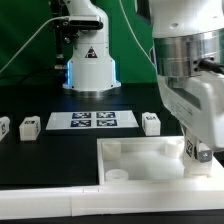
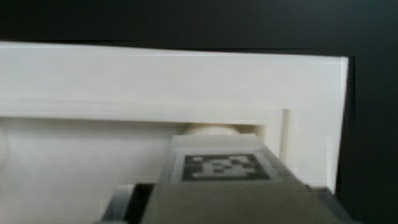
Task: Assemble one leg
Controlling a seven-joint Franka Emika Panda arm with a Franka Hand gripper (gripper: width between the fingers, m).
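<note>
The wrist view shows a small white plastic block-shaped leg with a black-and-white square tag (image 2: 226,166) sitting low between the dark fingers of the two-finger gripper (image 2: 217,190), so the gripper seems to be closed on this leg, though the contact itself is partly hidden. The leg stands in the large white square tray-like piece with a raised rim (image 2: 302,110), in a round corner socket (image 2: 217,129) inside it. In the exterior view the arm's gripper (image 1: 196,150) is at the tray's (image 1: 140,148) corner on the exterior view's right. I judge the leg to be light, stiff and rather smooth, so it can slip or tilt; holding it on two flat opposite sides, near the upper end, should keep it straight in the socket.
</note>
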